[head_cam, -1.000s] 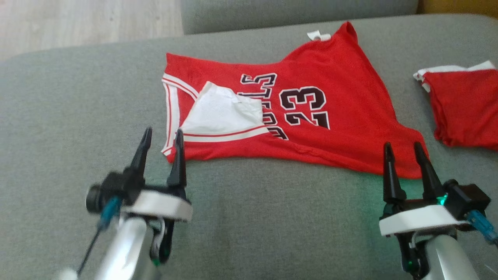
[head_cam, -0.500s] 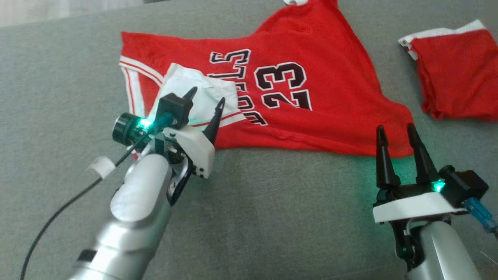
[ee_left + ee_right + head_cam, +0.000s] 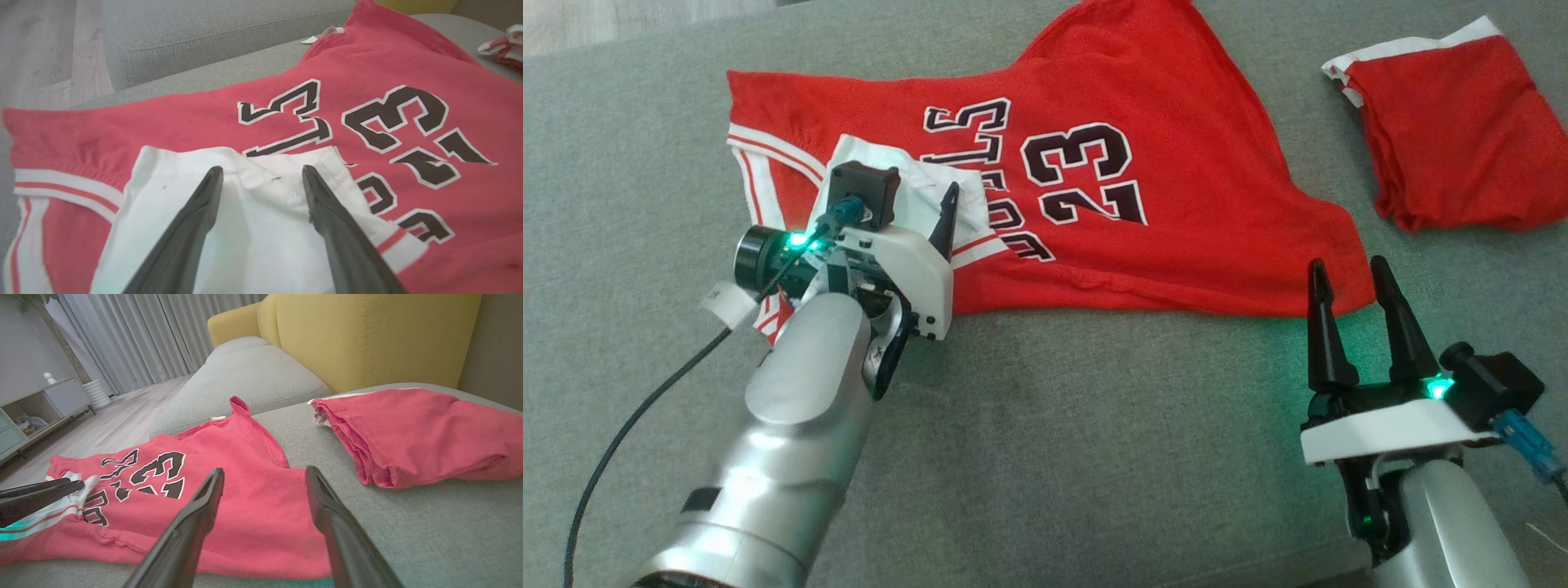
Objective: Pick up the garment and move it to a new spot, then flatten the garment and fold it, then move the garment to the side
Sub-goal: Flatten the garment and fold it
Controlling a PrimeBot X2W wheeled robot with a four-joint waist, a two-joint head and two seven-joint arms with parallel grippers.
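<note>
Head view: red jersey (image 3: 1111,245) lay spread on the grey woven sofa seat (image 3: 1054,441), black "23" with white outline facing up. It was smooth knit, with white and red striped trim at the armhole. Left gripper (image 3: 911,208) was over a turned-back white flap (image 3: 915,184). One finger was visible and the other was hidden behind its camera block. Right gripper (image 3: 1347,265) had its fingers apart and empty, tips at the jersey's near corner. A folded red garment (image 3: 1454,163) lay beyond and to the right of those fingers, apart from the jersey. A black cable (image 3: 629,425) trailed off the left arm.

Left wrist view: both fingers were spread, with the white flap between and under them. I couldn't tell if they touched it. The lettering ran ahead and to the right of the fingers. Far ahead were a small white tag (image 3: 327,32), the next grey seat cushion (image 3: 204,32) and the wood floor (image 3: 41,49).

Right wrist view: the fingers were apart, with the jersey hem corner between them. The folded garment sat to the right of the right finger. Beyond were the sofa's yellow backrest (image 3: 367,335), curtains (image 3: 143,335) and a low cabinet (image 3: 41,400). The left gripper's dark fingers were at the far left edge.
</note>
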